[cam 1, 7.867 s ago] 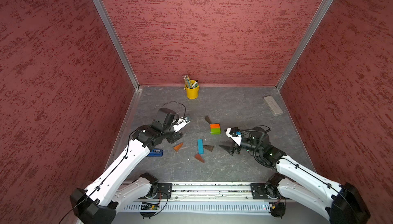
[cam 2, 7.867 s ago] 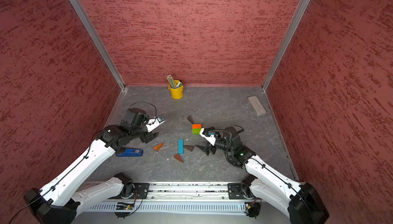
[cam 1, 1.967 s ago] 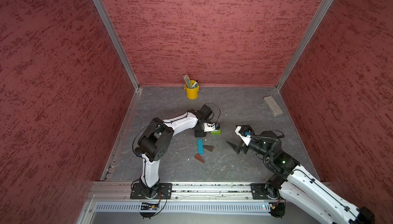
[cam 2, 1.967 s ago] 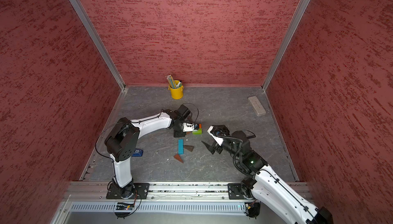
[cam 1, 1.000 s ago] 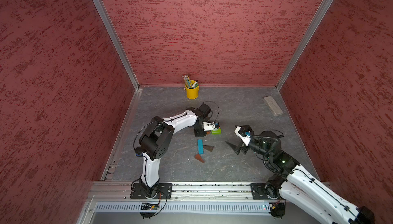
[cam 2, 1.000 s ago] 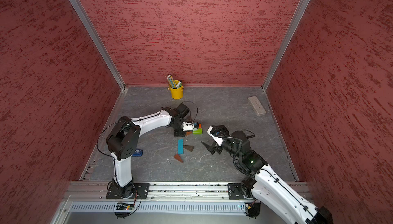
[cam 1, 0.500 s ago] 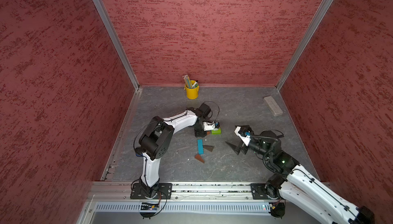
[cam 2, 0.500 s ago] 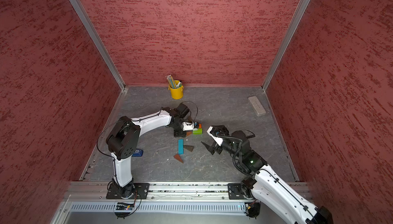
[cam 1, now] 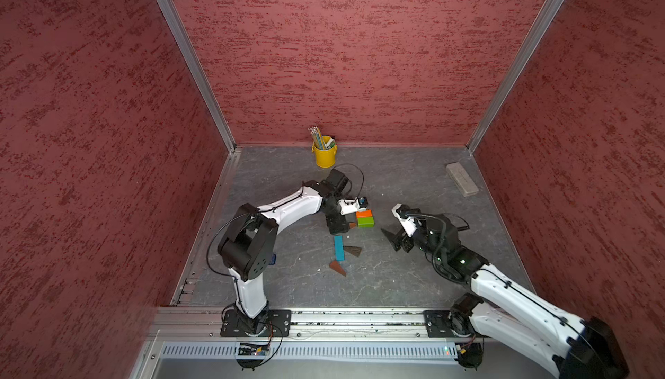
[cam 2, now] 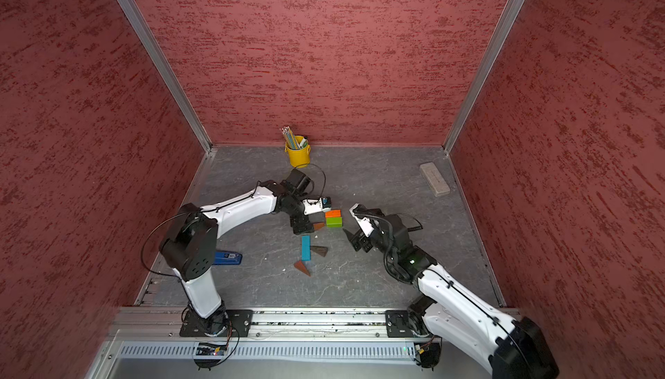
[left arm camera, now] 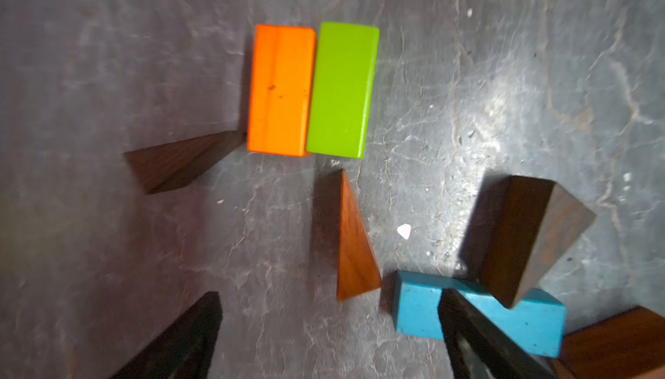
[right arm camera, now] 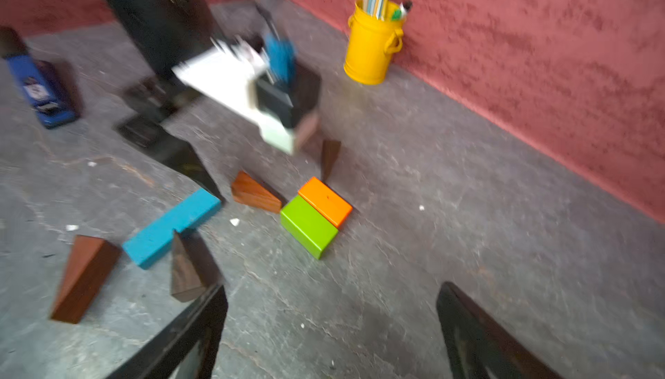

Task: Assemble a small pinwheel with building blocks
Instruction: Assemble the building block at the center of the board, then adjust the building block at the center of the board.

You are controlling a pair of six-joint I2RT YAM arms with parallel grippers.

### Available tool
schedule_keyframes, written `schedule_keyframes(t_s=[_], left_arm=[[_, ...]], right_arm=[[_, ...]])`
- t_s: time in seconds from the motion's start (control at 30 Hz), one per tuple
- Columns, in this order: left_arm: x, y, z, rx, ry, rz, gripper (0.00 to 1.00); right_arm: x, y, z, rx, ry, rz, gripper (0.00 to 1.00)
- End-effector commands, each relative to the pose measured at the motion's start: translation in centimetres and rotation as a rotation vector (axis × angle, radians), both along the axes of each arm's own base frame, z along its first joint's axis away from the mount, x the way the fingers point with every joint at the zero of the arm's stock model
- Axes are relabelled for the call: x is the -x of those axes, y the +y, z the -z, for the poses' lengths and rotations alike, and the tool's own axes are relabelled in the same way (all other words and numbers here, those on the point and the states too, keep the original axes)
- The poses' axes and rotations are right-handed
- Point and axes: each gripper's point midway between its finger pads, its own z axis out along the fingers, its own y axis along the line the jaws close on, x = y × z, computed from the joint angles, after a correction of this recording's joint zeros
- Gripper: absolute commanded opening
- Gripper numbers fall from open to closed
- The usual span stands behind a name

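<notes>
my left gripper (left arm camera: 329,309) hangs released by a reddish-brown triangular wooden wedge (left arm camera: 354,247), just beside the touching orange block (left arm camera: 280,89) and green block (left arm camera: 342,89). my right gripper (right arm camera: 333,289) is spread wide, grasping nothing.

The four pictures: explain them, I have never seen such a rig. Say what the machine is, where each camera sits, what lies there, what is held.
Two white robot arms, each ending in a two-fingered gripper. Two pictures look down from overhead; the others come from a camera on each wrist. On the floor lie an orange block and a green block side by side, a blue bar, four brown wedges, a yellow cup of pencils, a grey block and a blue stapler. The left gripper and right gripper are open, holding nothing.
</notes>
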Motion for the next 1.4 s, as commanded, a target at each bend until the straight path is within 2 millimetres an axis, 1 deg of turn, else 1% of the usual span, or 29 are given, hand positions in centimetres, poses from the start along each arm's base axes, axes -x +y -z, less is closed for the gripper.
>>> schedule_keyframes(t_s=[0.0,0.07,0.17,0.27,0.37,0.43,0.47,0.53,0.63,0.73,0.8,1.07,1.37], left_arm=[[-0.4,0.1,-3.1,0.11,-0.07,-0.036,1.0],[-0.3,0.8,-3.9,0.137,-0.114,-0.075,1.0],[-1.3,2.3,-4.9,0.189,-0.203,-0.189,1.0],[-1.3,3.5,-5.4,0.25,-0.231,-0.285,1.0],[-1.4,5.0,-5.8,0.294,-0.258,-0.387,1.0],[-1.7,6.5,-6.0,0.315,-0.275,-0.46,1.0],[-1.8,7.3,-6.1,0.329,-0.281,-0.492,1.0],[-1.6,8.4,-6.4,0.35,-0.29,-0.525,1.0],[-1.5,9.8,-6.8,0.376,-0.309,-0.569,1.0],[-1.4,10.8,-6.8,0.395,-0.309,-0.598,1.0],[-1.2,11.1,-6.8,0.4,-0.307,-0.604,1.0],[-1.1,11.2,-6.2,0.4,-0.295,-0.607,1.0],[-1.1,11.3,-5.7,0.387,-0.288,-0.606,1.0]], right_arm=[[-2.8,-1.7,-0.6,-0.067,-0.012,0.177,0.83],[-3.9,-1.9,0.8,-0.045,0.047,0.221,0.78],[-5.7,-2.7,2.9,-0.043,0.168,0.34,0.75],[-6.5,-1.9,5.0,-0.035,0.256,0.333,0.72],[-7.2,-0.6,5.9,-0.104,0.332,0.299,0.67],[-7.5,0.1,6.5,-0.139,0.38,0.279,0.63],[-7.5,0.4,7.5,-0.133,0.417,0.275,0.6],[-7.4,1.0,8.4,-0.127,0.466,0.256,0.55],[-7.5,1.5,9.0,-0.138,0.494,0.247,0.54],[-7.5,1.6,9.5,-0.136,0.516,0.248,0.53],[-7.3,1.7,9.9,-0.131,0.53,0.245,0.54],[-7.0,1.9,11.0,-0.123,0.558,0.237,0.55],[-7.2,2.4,11.2,-0.138,0.559,0.227,0.57]])
